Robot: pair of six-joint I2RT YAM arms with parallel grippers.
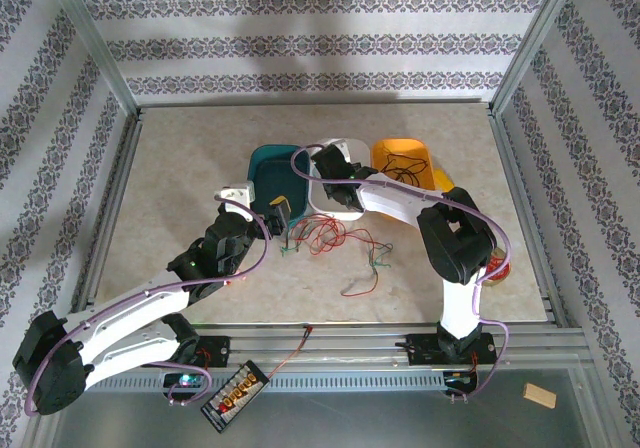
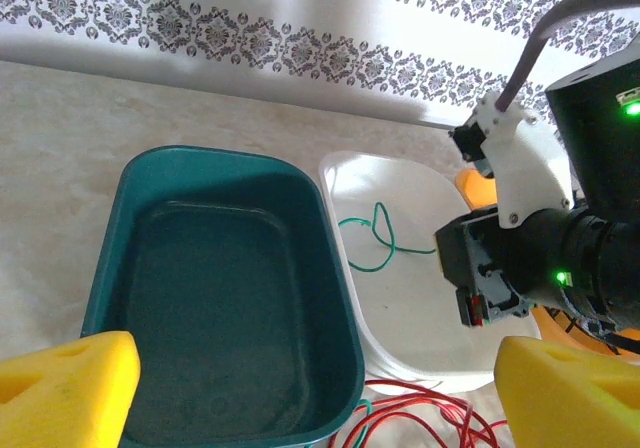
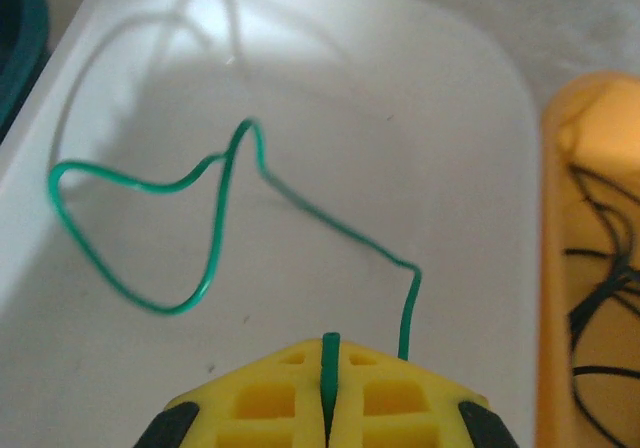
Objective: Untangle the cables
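A tangle of red cables with some green strands lies on the table in front of three tubs. My right gripper is shut on one end of a green cable, which loops down into the white tub. Black cables lie in the orange tub. My left gripper hangs open over the near rim of the empty teal tub, with red cables just below it and nothing between its yellow fingers.
Loose red and green strands trail toward the table's front right. A red-black lead with a circuit board lies on the front rail, with a wooden block at the right. Metal frame posts border the table.
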